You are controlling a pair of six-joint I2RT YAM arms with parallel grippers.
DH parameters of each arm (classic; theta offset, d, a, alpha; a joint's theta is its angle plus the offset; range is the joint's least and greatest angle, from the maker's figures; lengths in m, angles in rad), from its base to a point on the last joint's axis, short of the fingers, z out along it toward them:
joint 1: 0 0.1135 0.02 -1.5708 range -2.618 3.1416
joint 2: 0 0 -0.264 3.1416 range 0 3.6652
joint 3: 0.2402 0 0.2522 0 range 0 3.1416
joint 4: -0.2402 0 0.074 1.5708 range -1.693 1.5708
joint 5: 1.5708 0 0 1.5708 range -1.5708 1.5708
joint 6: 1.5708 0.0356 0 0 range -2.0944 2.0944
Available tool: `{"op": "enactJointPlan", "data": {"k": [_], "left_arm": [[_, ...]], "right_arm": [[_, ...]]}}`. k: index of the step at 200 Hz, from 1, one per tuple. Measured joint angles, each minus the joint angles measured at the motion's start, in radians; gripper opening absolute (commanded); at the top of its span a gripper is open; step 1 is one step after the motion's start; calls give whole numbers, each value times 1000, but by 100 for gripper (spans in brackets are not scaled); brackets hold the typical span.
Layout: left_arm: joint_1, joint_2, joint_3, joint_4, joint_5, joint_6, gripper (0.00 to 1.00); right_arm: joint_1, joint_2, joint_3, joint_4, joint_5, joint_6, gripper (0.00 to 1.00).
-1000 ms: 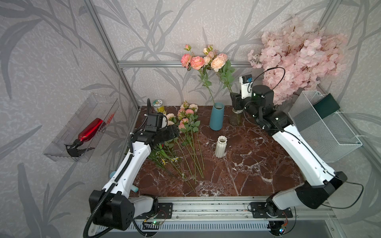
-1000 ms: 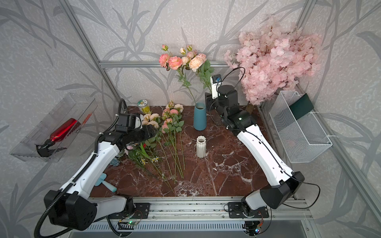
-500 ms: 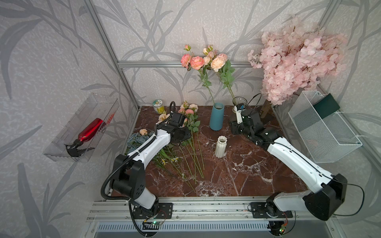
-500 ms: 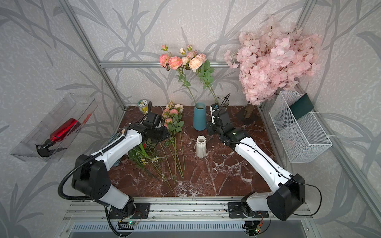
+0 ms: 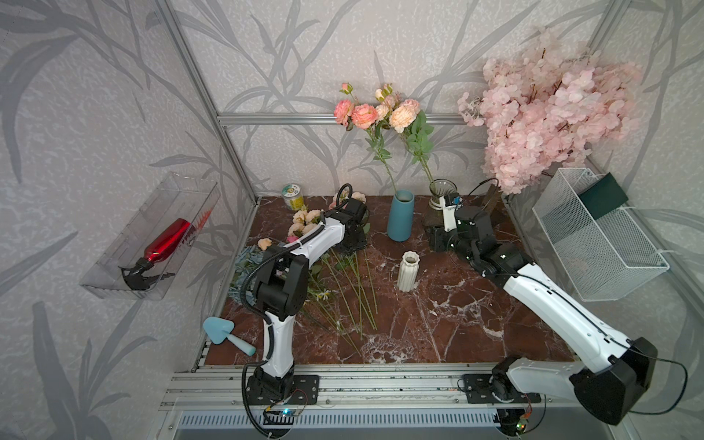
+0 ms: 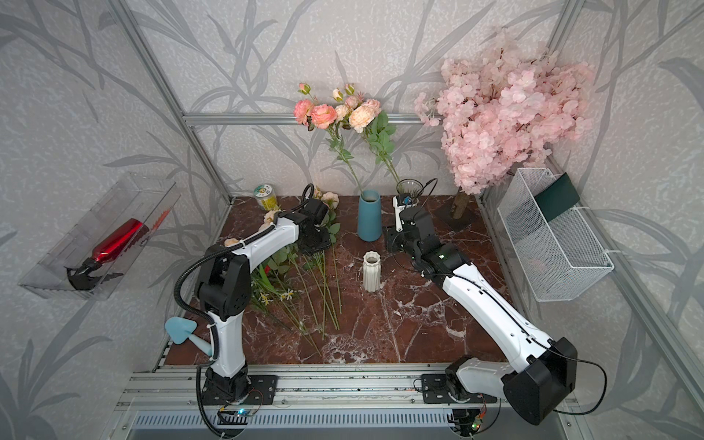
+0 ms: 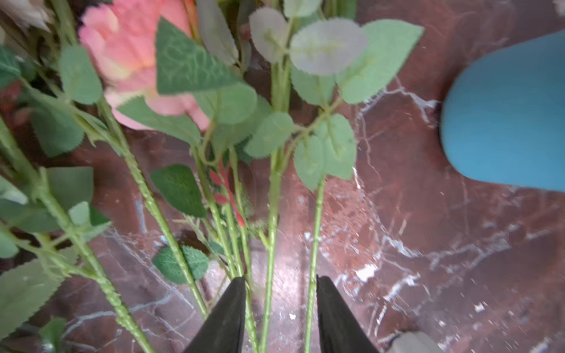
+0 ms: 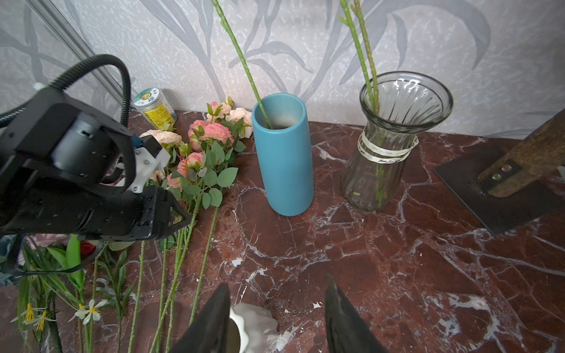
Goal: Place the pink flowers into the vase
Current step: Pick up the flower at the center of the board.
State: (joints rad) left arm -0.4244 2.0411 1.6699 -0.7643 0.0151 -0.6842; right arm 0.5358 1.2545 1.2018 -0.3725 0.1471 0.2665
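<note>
Several pink flowers (image 5: pixel 304 221) lie on the marble table, stems (image 5: pixel 358 289) pointing to the front. My left gripper (image 7: pixel 281 278) is low over them (image 5: pixel 352 247), open, with three green stems (image 7: pixel 270 244) between its fingers. A blue vase (image 5: pixel 400 215) holds one upright pink spray (image 5: pixel 364 114). A glass vase (image 5: pixel 442 192) holds another. My right gripper (image 8: pixel 278 282) hovers open and empty (image 5: pixel 438 238) right of the blue vase (image 8: pixel 284 152). A small white ribbed vase (image 8: pixel 253 321) shows below its fingers.
A pink blossom tree (image 5: pixel 544 114) stands at the back right beside a white wire basket (image 5: pixel 598 236). A jar (image 5: pixel 293 196) is at the back left. Blue hydrangeas (image 5: pixel 247 263), small yellow flowers (image 5: pixel 320 295) and a blue trowel (image 5: pixel 224 335) lie at the left.
My left arm swung right from the table's left side and came down over the stems, its jaws narrowing. My right arm dropped from beside the glass vase to low over the table.
</note>
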Motion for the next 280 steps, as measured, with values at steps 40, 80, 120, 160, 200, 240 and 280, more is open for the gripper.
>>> {"op": "enactJointPlan", "data": {"k": [40, 80, 120, 160, 200, 240, 280], "left_arm": [[2, 66, 89, -44, -32, 23, 32], [2, 140, 153, -73, -41, 38, 28], [2, 211, 208, -102, -45, 49, 26], [2, 239, 228, -112, -51, 63, 19], [2, 245, 228, -115, -56, 68, 0], [2, 240, 228, -117, -64, 67, 0], [-2, 120, 170, -114, -68, 66, 0]], "right_arm": [[0, -1, -9, 14, -29, 7, 50], [0, -3, -11, 17, -37, 7, 50], [0, -8, -11, 25, -45, 6, 49], [0, -8, -11, 31, -56, 7, 49], [0, -8, -11, 31, -69, 7, 49], [0, -8, -11, 32, -81, 7, 49], [3, -6, -10, 31, -105, 8, 49]]}}
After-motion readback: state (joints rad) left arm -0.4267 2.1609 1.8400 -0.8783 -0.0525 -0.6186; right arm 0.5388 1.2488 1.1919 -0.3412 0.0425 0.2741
